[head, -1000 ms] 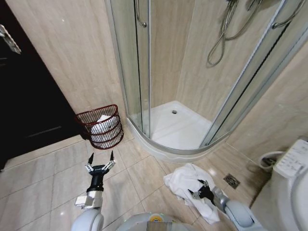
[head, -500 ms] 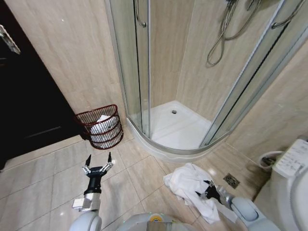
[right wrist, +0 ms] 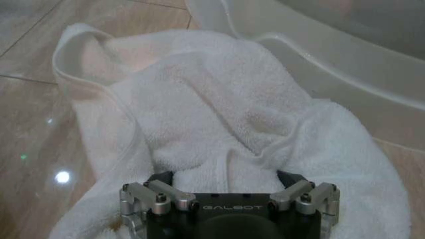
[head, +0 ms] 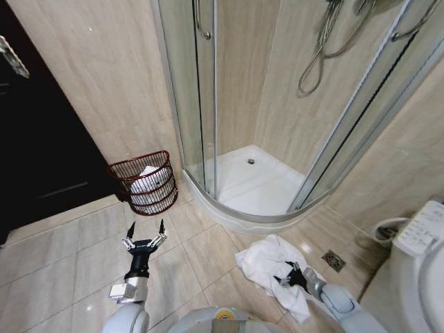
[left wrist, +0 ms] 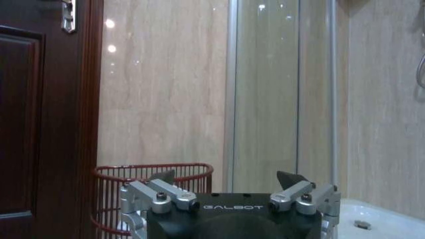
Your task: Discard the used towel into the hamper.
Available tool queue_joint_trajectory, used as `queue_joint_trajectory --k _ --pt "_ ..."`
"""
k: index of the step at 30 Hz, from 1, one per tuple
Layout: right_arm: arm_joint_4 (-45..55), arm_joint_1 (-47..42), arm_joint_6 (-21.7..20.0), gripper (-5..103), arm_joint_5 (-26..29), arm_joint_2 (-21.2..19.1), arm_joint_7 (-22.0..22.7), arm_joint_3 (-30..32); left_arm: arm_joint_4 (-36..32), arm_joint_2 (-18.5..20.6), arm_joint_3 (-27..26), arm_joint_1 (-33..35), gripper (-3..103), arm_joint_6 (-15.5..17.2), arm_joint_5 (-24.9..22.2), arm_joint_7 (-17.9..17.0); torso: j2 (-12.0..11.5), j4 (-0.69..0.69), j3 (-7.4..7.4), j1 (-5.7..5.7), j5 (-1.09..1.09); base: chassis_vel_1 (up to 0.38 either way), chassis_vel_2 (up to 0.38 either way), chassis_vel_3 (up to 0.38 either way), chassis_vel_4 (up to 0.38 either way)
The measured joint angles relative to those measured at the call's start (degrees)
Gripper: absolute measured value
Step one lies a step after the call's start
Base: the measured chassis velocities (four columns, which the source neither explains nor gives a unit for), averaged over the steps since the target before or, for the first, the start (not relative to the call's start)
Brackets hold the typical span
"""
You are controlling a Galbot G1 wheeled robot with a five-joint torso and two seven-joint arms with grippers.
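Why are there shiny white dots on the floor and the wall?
Lamp glare: in the right wrist view, bright spots sit on the glossy floor tile beside the towel; in the left wrist view, similar dots shine on the wall above the hamper.

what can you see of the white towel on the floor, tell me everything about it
The towel is white terry cloth, crumpled in a loose heap with folds and a rolled hem, lying on the beige floor tiles just outside the curved shower tray. It is not in the hamper. The right gripper sits down on it, fingers spread, with a bunched fold rising between them.
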Motion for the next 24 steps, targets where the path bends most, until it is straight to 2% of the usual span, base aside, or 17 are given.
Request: queue_joint_trajectory --k 1,2,4,7,8,11,12,14,17,20,21,24 --pt "-0.6 0.2 0.5 102 0.0 0.4 0.2 0.1 -0.2 0.0 0.3 0.0 100 0.1 0.2 -0.1 0.0 0.0 0.0 0.0 0.0 0.0 0.0 0.0 0.0" --pt "-0.8 0.3 0.6 99 0.0 0.5 0.5 0.2 -0.3 0.0 0.5 -0.1 100 0.2 0.3 -0.1 0.0 0.0 0.0 0.0 0.0 0.0 0.0 0.0 0.0" --pt "-0.9 0.3 0.7 99 0.2 0.6 0.7 0.2 -0.4 0.0 0.6 -0.1 100 0.3 0.4 -0.2 0.0 0.0 0.0 0.0 0.0 0.0 0.0 0.0 0.0" --pt "-1.2 0.2 1.3 86 0.6 0.6 0.9 0.5 -0.6 0.0 1.2 -0.2 100 0.5 0.7 -0.6 0.0 0.0 0.0 0.0 0.0 0.0 0.0 0.0 0.0" --pt "-1.2 0.2 1.3 86 0.6 0.6 0.9 0.5 -0.6 0.0 1.2 -0.2 100 0.5 0.7 -0.6 0.0 0.0 0.0 0.0 0.0 0.0 0.0 0.0 0.0" --pt "-1.4 0.0 2.2 69 1.3 0.6 1.1 0.9 -1.0 0.1 2.1 -0.3 100 0.9 1.1 -1.3 0.0 0.0 0.0 0.0 0.0 0.0 0.0 0.0 0.0" --pt "-1.4 0.0 2.2 69 1.3 0.6 1.1 0.9 -1.0 0.1 2.1 -0.3 100 0.9 1.1 -1.3 0.0 0.0 0.0 0.0 0.0 0.0 0.0 0.0 0.0" --pt "-1.4 -0.2 2.4 59 1.9 0.6 1.4 1.0 -1.4 0.4 2.9 -0.4 100 1.3 1.3 -2.0 0.0 0.0 0.0 0.0 0.0 0.0 0.0 0.0 0.0" --pt "-1.4 -0.3 2.6 53 2.3 0.6 1.6 1.1 -1.6 0.7 3.6 -0.4 100 1.5 1.6 -2.7 0.0 0.0 0.0 0.0 0.01 0.0 0.0 0.0 0.0" --pt "-1.2 -0.5 2.8 37 3.0 0.7 2.3 1.3 -1.9 0.6 4.4 -0.4 100 1.9 2.2 -3.1 0.0 0.0 0.0 0.0 0.01 0.0 0.0 0.0 0.0" --pt "-1.2 -0.5 2.8 37 3.0 0.7 2.3 1.3 -1.9 0.6 4.4 -0.4 100 1.9 2.2 -3.1 0.0 0.0 0.0 0.0 0.01 0.0 0.0 0.0 0.0" --pt "-0.7 -1.0 2.9 24 3.8 1.1 4.5 1.3 -2.0 0.6 4.7 -0.6 100 2.1 2.4 -3.2 0.0 0.0 0.0 0.0 0.01 0.0 0.0 0.0 0.0"
